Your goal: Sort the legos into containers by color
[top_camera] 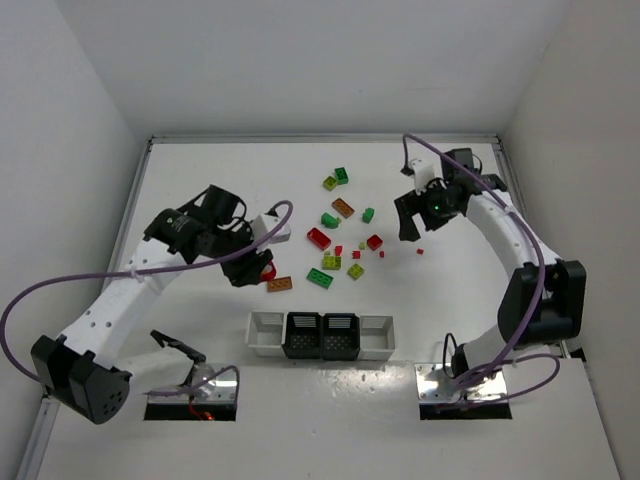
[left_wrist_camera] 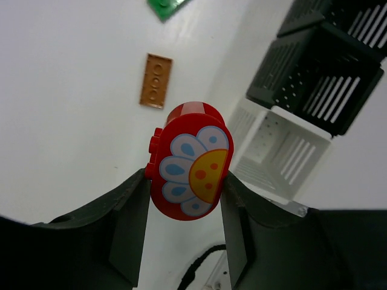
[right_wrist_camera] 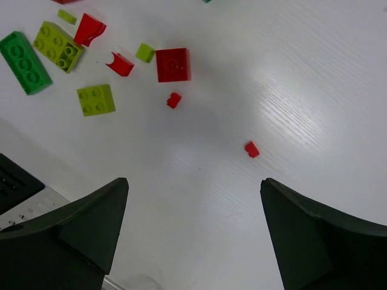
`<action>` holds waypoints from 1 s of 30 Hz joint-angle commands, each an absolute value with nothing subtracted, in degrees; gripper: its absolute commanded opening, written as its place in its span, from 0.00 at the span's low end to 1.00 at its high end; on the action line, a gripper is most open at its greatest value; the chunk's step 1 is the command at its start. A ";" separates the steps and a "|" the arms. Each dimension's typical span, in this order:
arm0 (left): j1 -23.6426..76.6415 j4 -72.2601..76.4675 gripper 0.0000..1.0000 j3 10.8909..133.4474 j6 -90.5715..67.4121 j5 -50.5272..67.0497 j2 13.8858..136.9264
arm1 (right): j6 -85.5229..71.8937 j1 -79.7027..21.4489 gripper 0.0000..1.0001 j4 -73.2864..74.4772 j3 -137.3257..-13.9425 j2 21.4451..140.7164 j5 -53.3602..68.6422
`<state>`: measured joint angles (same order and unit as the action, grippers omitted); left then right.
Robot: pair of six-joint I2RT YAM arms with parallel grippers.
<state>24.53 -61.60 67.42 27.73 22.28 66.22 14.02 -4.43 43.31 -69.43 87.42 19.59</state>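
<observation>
Red flower brick [left_wrist_camera: 190, 160] sat pinched in the left gripper [left_wrist_camera: 184, 184] just short of the bins [left_wrist_camera: 293, 166]; best, I thought, to centre it over one bin before releasing, while the right gripper [right_wrist_camera: 193, 202] hung spread above loose legos [right_wrist_camera: 97, 99].

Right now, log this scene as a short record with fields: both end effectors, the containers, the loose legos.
left end effector: shut on red flower-printed piece, held aloft beside the white bin
right end effector: open, empty, over small red legos
containers: row of four, outer white, inner black; no lego seen inside
loose legos: red, green, yellow-green, orange-brown, scattered beyond the containers
</observation>
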 commanded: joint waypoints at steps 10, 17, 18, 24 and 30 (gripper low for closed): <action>32.07 -72.77 0.10 64.34 32.34 22.06 62.49 | 12.92 -16.69 0.90 40.34 -71.54 92.11 12.31; 39.27 -74.27 0.11 64.86 32.96 16.53 64.69 | 12.92 -19.15 0.90 39.81 -71.54 93.25 9.85; 40.07 -74.27 0.11 64.86 32.44 15.91 65.21 | 12.92 -19.16 0.90 39.29 -71.54 93.25 9.84; 44.46 -74.27 0.15 64.86 32.43 13.54 66.97 | 11.87 -20.21 0.90 39.29 -72.16 94.39 9.32; 46.49 -74.27 0.36 65.39 32.43 12.48 69.08 | 11.87 -20.74 0.90 39.29 -74.17 95.62 8.70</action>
<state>45.32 -73.80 64.38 32.12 13.58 69.12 12.82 -20.18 40.69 -70.76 95.53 10.00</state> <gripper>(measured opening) 0.513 0.905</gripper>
